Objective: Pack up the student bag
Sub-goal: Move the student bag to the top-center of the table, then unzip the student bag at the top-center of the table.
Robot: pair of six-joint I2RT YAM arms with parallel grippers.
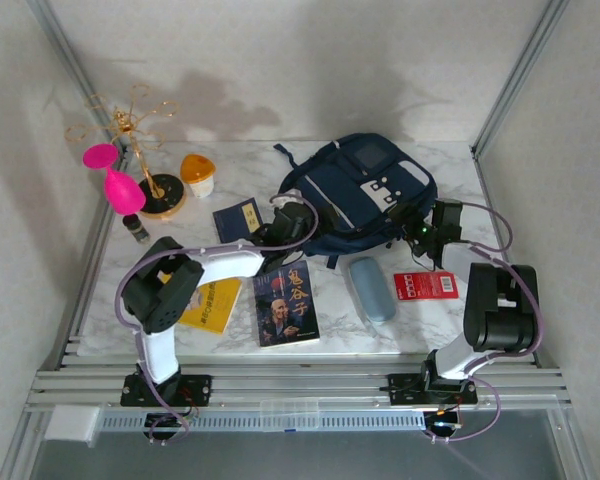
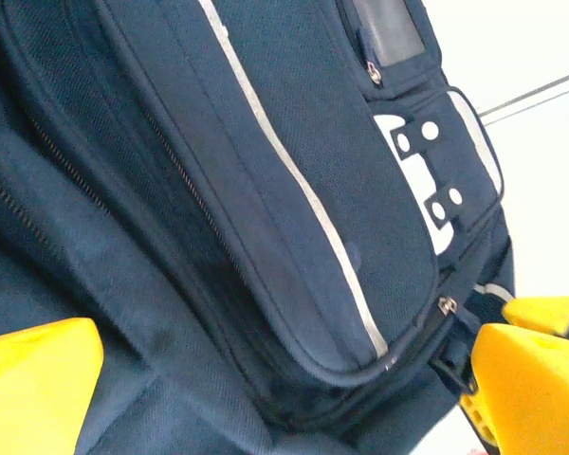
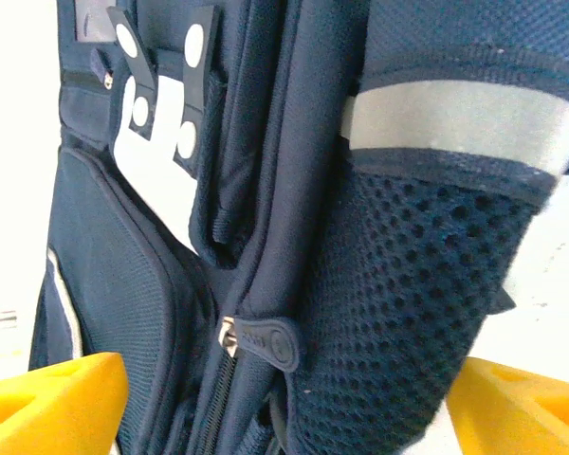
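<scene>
At the far middle of the marble counter (image 1: 405,335), the student bag (image 1: 345,195), a large navy-blue fabric backpack with thin pale stripes, is lying front upward. Its long axis is being judged to run slantwise, from near-left to far-right. It is being flanked by both arms, the left at its near-left edge and the right at its near-right side.

The left arm's yellow fingers (image 2: 38,379) are being held fully spread with nothing gripped. The bag's striped front pocket (image 2: 294,218) is lying ahead of them, beyond the tips.

The right arm's yellow fingers (image 3: 57,398) are likewise being held wide apart, straddling the bag's side, and nothing is being clamped. Whether they are touching the fabric cannot be told. Between them a dark zip pull tab (image 3: 266,339) is lying beside a black mesh side pocket (image 3: 408,313). The zip track is running back from the tab, between the fingers.

The coming move is being judged to turn on that tab. It is lying just ahead of the right fingers and off-centre, toward the left side of the right wrist view. The right arm is therefore the nearer one for opening the bag. On the near counter, a portrait-covered book (image 1: 285,305) and a pale blue oblong case (image 1: 372,288) are lying unpacked.
</scene>
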